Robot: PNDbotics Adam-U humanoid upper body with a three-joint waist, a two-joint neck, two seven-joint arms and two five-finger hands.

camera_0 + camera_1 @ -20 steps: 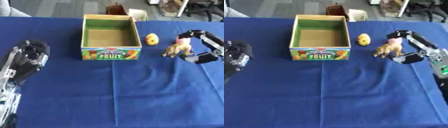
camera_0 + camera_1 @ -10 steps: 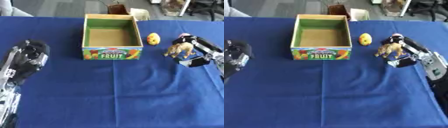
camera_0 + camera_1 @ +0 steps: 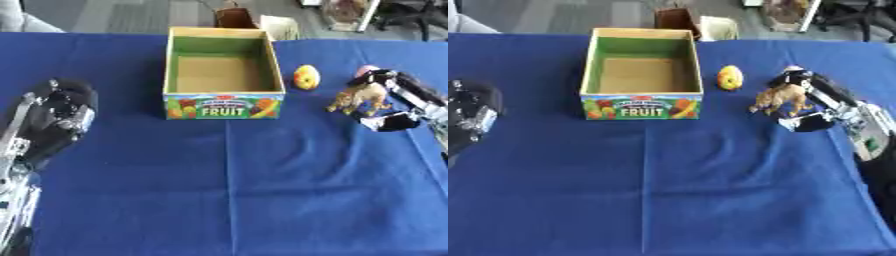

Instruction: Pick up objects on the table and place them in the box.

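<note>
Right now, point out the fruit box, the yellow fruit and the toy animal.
fruit box [image 3: 224, 106], left eye view, printed front wall.
yellow fruit [image 3: 305, 77], left eye view, its middle.
toy animal [image 3: 779, 98], right eye view, its body.

blue tablecloth [image 3: 227, 200] | brown bag [image 3: 234, 17] beyond far edge | pale bag [image 3: 280, 27] beside it
</note>
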